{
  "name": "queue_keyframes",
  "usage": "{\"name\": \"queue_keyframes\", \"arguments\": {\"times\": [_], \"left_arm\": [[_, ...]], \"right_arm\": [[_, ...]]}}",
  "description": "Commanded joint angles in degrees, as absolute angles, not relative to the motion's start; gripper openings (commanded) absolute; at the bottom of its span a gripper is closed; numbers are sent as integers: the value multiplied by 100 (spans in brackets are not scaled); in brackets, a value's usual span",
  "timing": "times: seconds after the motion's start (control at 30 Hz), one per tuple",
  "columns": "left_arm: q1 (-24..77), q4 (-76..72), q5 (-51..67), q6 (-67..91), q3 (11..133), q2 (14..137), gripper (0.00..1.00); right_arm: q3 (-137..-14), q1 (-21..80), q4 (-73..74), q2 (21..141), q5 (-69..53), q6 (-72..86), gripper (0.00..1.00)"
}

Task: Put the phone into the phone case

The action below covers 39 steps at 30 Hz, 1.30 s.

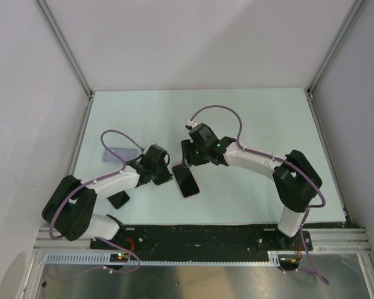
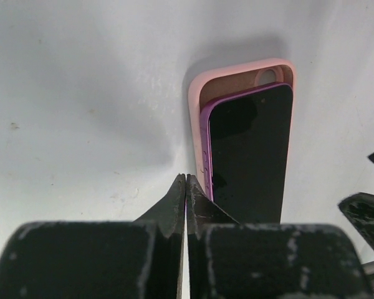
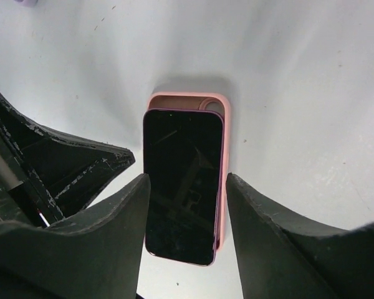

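The phone (image 3: 182,187), black-screened with a purple edge, lies face up in the pink phone case (image 3: 188,100) on the table. It sits shifted toward one end, so the case's camera-hole end (image 2: 268,75) shows bare. My right gripper (image 3: 187,180) is open, with one finger on each long side of the phone (image 1: 186,181). My left gripper (image 2: 186,180) is shut with nothing in it, its tips at the case's left edge (image 2: 194,124). In the top view the left gripper (image 1: 169,176) is beside the case and the right gripper (image 1: 188,161) is at its far end.
A pale purple flat object (image 1: 119,154) lies at the left of the table. A small black object (image 1: 118,199) sits by the left arm. White walls and metal rails enclose the table (image 1: 255,124).
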<state>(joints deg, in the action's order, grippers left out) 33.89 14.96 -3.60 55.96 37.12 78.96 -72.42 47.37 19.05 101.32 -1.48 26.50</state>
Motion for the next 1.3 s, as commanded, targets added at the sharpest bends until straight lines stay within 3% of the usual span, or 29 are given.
{"name": "queue_keyframes", "arguments": {"times": [0.0, 0.23, 0.57, 1.27], "left_arm": [[3451, 1356, -281, 5677, 3982, 7970, 0], [3476, 1347, -257, 5676, 4080, 8105, 0], [3488, 1336, -246, 5665, 4254, 8382, 0], [3629, 1170, -365, 5839, 4626, 9249, 0]], "right_arm": [[-7242, 4622, 1601, 10350, -438, 2735, 55], [-7251, 4523, 1520, 10721, -505, 2749, 44], [-7274, 4436, 1348, 11068, -603, 2780, 42], [-7391, 4391, 1301, 11531, -645, 2802, 25]]}}
